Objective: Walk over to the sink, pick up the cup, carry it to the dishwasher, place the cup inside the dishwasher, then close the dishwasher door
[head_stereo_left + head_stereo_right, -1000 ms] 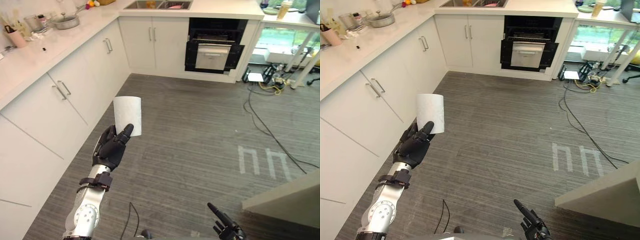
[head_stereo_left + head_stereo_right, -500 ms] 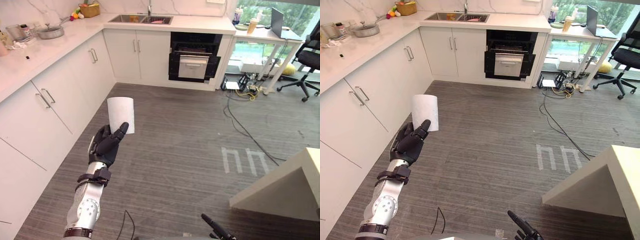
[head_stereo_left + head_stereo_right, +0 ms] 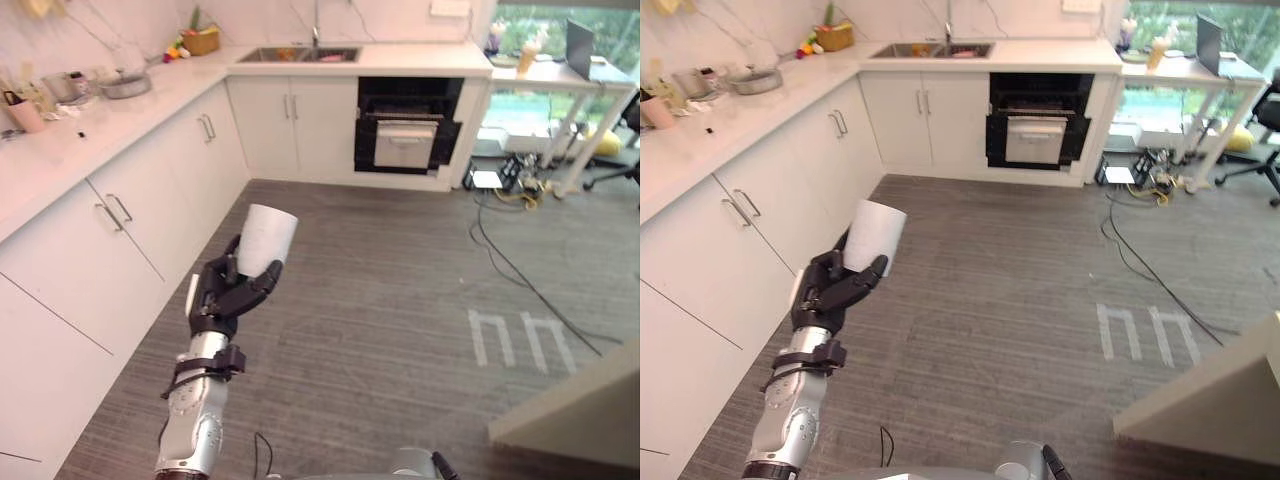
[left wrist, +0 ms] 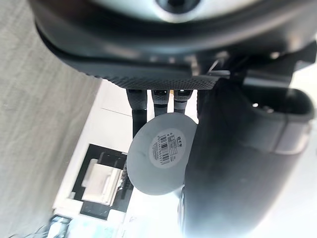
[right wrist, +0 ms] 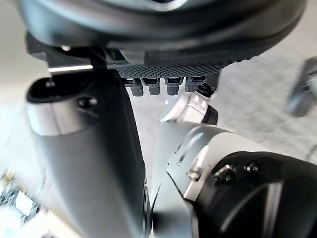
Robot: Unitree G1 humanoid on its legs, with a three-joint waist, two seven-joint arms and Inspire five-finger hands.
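My left fingers [image 4: 162, 98] and thumb are curled round the lower part of the cup [image 3: 267, 236], clamped on it, and in the wrist view its labelled base [image 4: 161, 151] faces back at me between them. What has just changed is the tilt. Half a second ago the cup stood upright above my left hand [image 3: 231, 291], with the thumb lying up its front; now it leans, rim tipped up and away from the cabinets [image 3: 120, 215] on my left, and it sits deeper in my grasp. I judge that the hold is still sound, but a leaning cup can slip, so I would steady the wrist before walking on. The cup is in the air over the floor [image 3: 400, 290], just out from the cabinets under the long bench [image 3: 60, 150] and well apart from the dishwasher [image 3: 408, 135], which stands open under the far bench, right of the sink [image 3: 305, 54]. The pick-up is done; the carry, the placing and the door remain. My right hand [image 5: 163, 64] hangs low at my side, open and empty. The whole scene has also shifted since the earlier frames, which I put down to my head turning, not to anything in the kitchen moving
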